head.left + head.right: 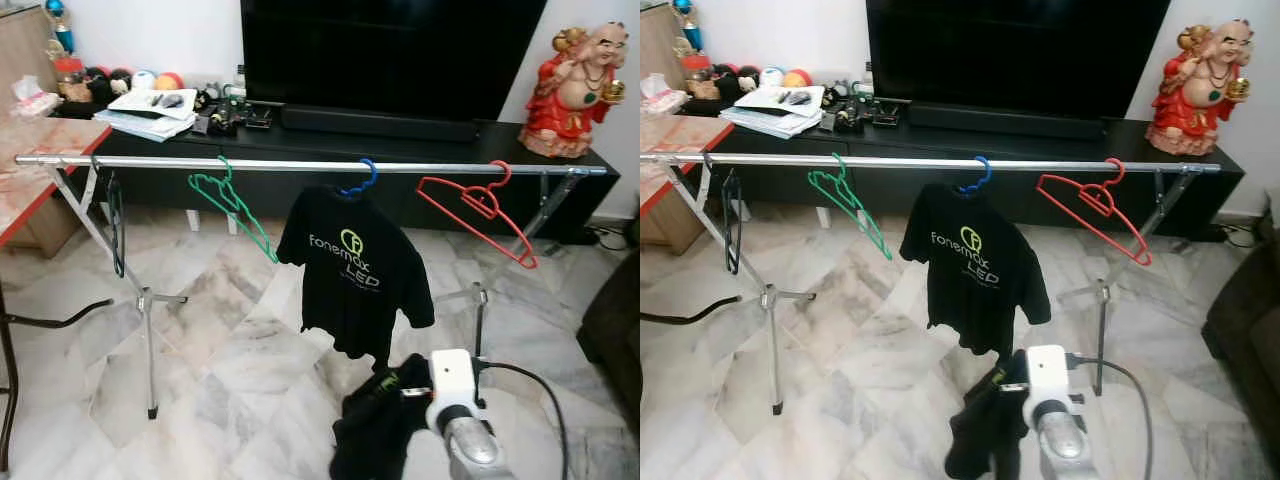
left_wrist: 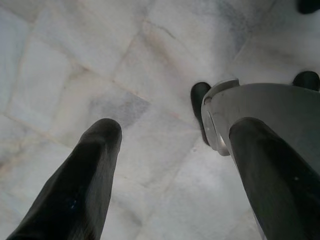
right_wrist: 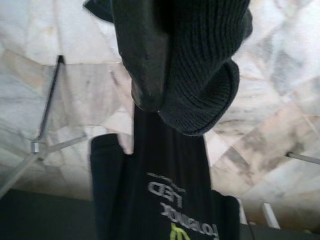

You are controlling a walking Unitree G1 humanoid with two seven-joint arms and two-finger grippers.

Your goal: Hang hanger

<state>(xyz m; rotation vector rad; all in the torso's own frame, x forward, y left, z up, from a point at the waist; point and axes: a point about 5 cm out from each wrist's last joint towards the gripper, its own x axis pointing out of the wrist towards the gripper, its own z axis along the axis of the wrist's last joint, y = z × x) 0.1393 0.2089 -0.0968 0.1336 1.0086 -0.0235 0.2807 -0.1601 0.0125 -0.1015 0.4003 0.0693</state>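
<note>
A silver clothes rail [image 1: 290, 163] spans the room in front of me. On it hang a black hanger [image 1: 116, 225] at the left, a green hanger [image 1: 235, 205], a blue hanger [image 1: 362, 180] carrying a black printed T-shirt [image 1: 352, 270], and a red hanger [image 1: 478, 205] at the right. Low in front, under the T-shirt, my right gripper [image 1: 408, 392] is shut on a black garment [image 1: 372, 425] that droops toward the floor. In the right wrist view its ribbed collar [image 3: 205, 75] wraps a finger [image 3: 147, 65]. My left gripper [image 2: 170, 165] hangs open over the marble floor.
The rack's tripod legs [image 1: 150, 300] stand left and right on the marble floor. Behind it are a black TV bench [image 1: 420, 140] with a TV [image 1: 390, 50] and a red statue [image 1: 577, 90]. An orange-topped table [image 1: 40, 170] is at left, a dark sofa [image 1: 615, 320] at right.
</note>
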